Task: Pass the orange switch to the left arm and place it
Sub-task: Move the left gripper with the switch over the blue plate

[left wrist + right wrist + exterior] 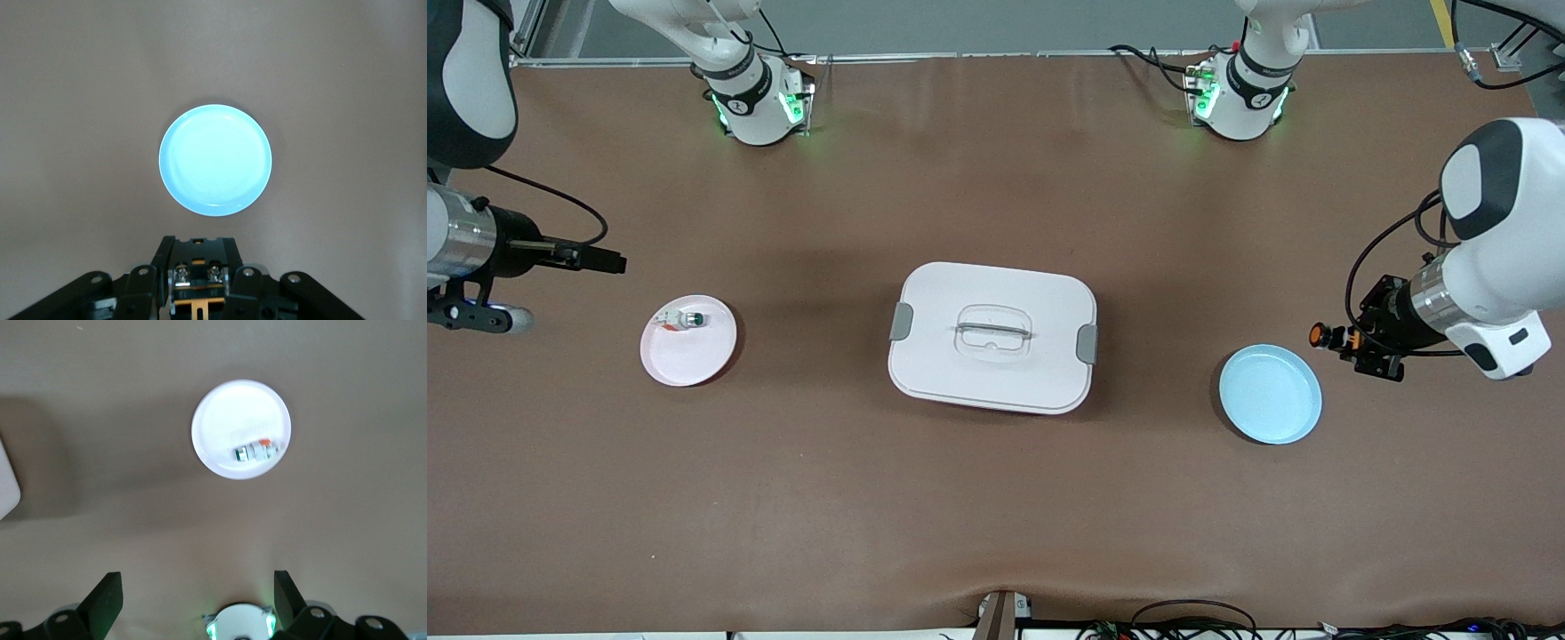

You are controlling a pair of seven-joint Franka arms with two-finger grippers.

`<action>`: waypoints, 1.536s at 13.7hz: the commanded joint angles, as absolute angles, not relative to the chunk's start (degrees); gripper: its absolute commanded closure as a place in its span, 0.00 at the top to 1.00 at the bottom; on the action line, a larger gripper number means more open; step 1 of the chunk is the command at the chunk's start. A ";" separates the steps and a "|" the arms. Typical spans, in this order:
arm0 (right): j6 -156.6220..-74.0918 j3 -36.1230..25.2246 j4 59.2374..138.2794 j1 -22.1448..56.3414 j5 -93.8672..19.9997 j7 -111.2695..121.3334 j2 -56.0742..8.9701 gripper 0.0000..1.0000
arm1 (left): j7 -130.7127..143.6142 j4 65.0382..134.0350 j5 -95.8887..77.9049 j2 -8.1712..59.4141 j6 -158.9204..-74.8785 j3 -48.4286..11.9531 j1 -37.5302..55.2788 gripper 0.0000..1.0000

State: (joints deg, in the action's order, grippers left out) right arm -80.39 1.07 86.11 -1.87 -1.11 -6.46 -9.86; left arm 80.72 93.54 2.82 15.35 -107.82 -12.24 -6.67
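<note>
My left gripper [1350, 343] is shut on the orange switch [1327, 337] and holds it in the air beside the blue plate [1270, 394], at the left arm's end of the table. In the left wrist view the switch [199, 283] sits between the jaws, with the blue plate [215, 159] below. My right gripper [609, 261] is open and empty in the air at the right arm's end, its fingers [103, 600] wide apart. The white box [992, 338] stands shut in the middle of the table between the two plates.
A pink plate [688, 340] toward the right arm's end holds a white-and-clear part with a green cap [682, 320]; both show in the right wrist view [241, 429]. A corner of the box [7, 487] shows there too. The brown table [996, 498] is bare nearer the camera.
</note>
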 commanded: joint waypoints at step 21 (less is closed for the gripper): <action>-79.37 1.76 86.13 0.09 -0.26 1.50 -5.27 1.00 | 85.25 103.89 9.76 22.06 -125.51 -12.39 -8.09 0.00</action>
State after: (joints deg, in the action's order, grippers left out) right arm -79.53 1.73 85.64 -0.06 -1.11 0.66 -5.78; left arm 83.43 103.66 8.31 21.50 -124.22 -12.18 -7.82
